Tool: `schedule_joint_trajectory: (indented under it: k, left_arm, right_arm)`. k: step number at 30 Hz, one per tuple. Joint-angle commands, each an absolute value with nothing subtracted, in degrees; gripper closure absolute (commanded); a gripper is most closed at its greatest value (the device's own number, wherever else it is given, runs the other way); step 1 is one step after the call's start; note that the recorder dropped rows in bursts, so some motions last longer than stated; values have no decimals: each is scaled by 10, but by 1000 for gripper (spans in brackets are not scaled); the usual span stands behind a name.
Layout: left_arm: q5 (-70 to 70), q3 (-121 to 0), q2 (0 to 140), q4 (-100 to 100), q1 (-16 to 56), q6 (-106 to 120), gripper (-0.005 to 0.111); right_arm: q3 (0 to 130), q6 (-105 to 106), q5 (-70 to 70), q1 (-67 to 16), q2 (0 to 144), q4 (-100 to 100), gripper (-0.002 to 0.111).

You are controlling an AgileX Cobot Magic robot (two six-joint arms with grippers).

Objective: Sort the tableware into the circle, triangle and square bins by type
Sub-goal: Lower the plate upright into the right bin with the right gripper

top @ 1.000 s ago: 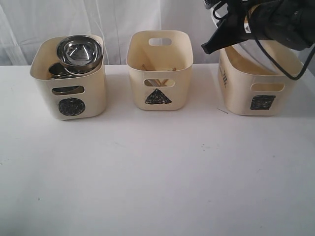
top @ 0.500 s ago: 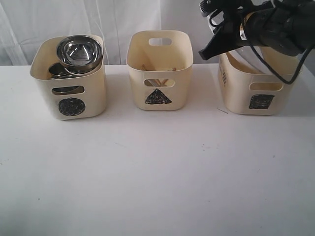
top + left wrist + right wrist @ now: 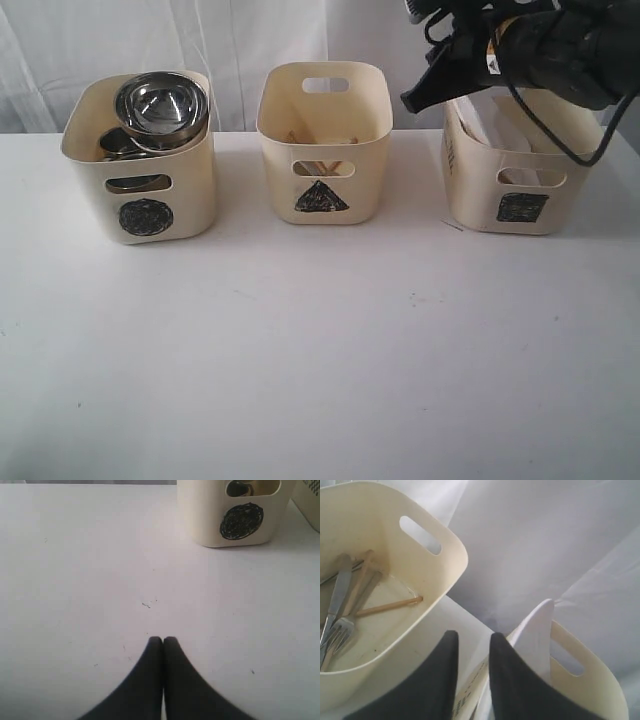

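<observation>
White plate (image 3: 536, 630): stands on edge, leaning, in the square bin (image 3: 470, 190) at right of the exterior frame; one corner pokes above the rim.
Right jaws: spread a little, nothing between them; on the black right arm (image 3: 560, 45) at upper right of the exterior frame, above the square bin, just beside the plate's corner.
Left jaws: pressed together, empty, low over the bare table (image 3: 75, 580); not in the exterior frame.
Triangle bin (image 3: 323, 150): centre; fork (image 3: 337, 630), knife (image 3: 340, 592) and chopsticks (image 3: 387, 606) lie on its floor; spoon not clear.
Circle bin (image 3: 140, 170): left; steel bowl (image 3: 160, 105) perched on top, tilted, above the rim; more steel under it.
Stage: plate sits free of the jaws; no tableware shows on the table; sorting looks about done.
Risk 1: jaws clip the plate corner on pulling away, so the plate tips out or drags the light bin; the corner sits right by them.
Risk 2: plate is taller than its bin and leaning, so it could slide or topple the bin.
Risk 3: steel bowl sits high, so a knock rolls it off.
Surface: white matte table, flat, a few dark specks.
Room: white draped cloth behind the bins; soft even light.
</observation>
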State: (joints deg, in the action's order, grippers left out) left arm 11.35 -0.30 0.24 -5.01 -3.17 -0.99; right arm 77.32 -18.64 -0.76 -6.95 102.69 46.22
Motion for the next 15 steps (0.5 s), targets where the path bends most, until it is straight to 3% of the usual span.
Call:
schedule_joint_trajectory:
  k: [1,9,15]
  left_arm:
    - [111,0,0,-54,-33,-12,107]
    - [111,0,0,-54,-33,-12,107]
    - [111,0,0,-54,-33,-12,107]
  right_arm:
    - [776,-185,-8,-68,1004,457,86]
    - [765,-248,-38,-68,944,452,86]
    - [678,-288,-20,-68,854,424,86]
